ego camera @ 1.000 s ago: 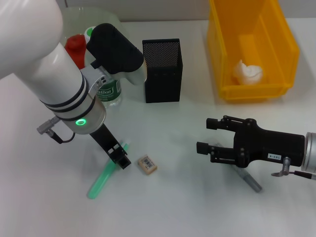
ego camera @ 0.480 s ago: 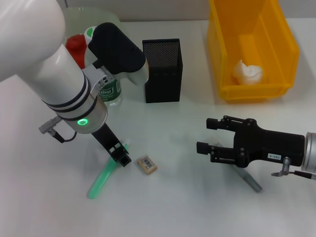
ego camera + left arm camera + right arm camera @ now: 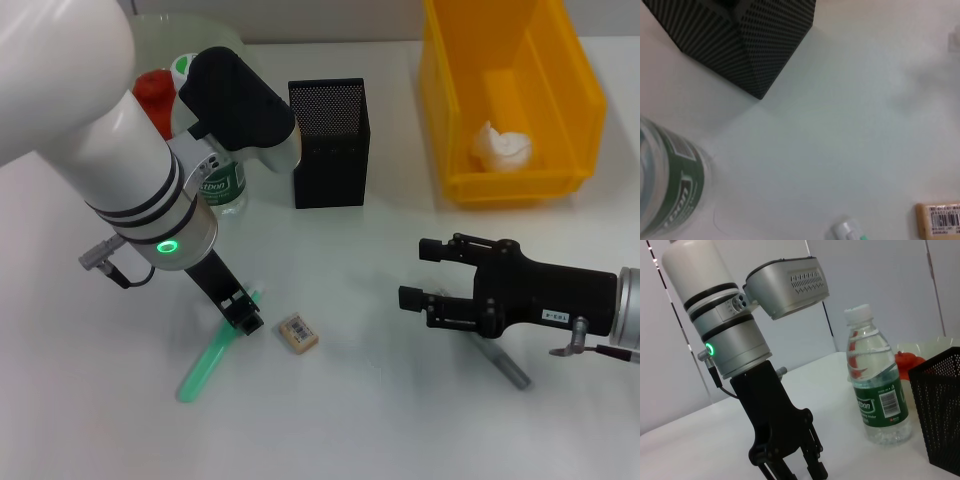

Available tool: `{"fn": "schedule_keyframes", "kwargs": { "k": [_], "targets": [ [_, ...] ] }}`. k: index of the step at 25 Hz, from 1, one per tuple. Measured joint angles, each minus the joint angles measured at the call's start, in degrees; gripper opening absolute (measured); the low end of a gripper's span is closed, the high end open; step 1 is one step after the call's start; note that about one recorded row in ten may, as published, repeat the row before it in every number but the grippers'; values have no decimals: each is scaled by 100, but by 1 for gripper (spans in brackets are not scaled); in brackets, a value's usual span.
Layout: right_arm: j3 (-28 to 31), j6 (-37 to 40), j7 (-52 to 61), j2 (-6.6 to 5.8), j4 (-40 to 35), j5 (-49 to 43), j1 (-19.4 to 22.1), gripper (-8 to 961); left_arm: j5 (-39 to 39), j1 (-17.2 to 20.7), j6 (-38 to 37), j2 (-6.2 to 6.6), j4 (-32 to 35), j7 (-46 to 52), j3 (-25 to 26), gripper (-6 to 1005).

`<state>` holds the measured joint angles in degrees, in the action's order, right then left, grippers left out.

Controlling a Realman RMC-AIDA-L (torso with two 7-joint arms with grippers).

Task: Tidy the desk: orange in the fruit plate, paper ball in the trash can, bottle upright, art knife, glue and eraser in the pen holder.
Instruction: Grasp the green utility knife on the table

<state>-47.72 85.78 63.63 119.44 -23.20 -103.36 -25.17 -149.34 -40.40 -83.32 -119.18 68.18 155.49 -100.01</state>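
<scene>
Left gripper angled down, fingers spread over slim mint-green plastic glue stick. Right gripper level, fingers spread, hovering above grey metallic stick.

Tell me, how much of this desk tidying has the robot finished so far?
Done: the orange sits in the fruit plate, the paper ball in the trash can, and the bottle stands upright. In hand: the left gripper is down at the glue. Left: glue, eraser and the grey stick under the open right gripper must go into the pen holder.
</scene>
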Motion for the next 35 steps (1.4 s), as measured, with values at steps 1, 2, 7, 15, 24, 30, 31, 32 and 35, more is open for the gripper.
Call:
{"fn": "schedule_keyframes", "kwargs": {
  "k": [1,2,7,15,24,30,31,32,35],
  "targets": [
    [0,0,0,0,0,0,-6,764,-8,-1,17,0,-4,-4,0,475],
    [0,0,0,0,0,0,-11,764,-12,-1,28,0,-6,-6,0,475],
    [0,0,0,0,0,0,-26,764,-19,-5,44,0,-16,-9,0,468],
    [0,-18,0,-9,0,0,-38,764,-17,-13,66,0,-96,-10,0,447],
    [0,-26,0,-9,0,0,-48,764,-16,-11,106,0,-107,-10,0,422],
    [0,-33,0,-9,0,0,-49,764,-19,-11,134,0,-107,-29,-135,406],
    [0,-36,0,-9,0,0,-49,764,-19,-11,134,0,-107,-30,-143,404],
    [0,-36,0,-9,0,0,-49,764,-22,-13,135,0,-106,-33,-156,401],
    [0,-37,0,-9,0,0,-49,764,-24,-16,135,0,-105,-34,-158,393]
  ]
}}
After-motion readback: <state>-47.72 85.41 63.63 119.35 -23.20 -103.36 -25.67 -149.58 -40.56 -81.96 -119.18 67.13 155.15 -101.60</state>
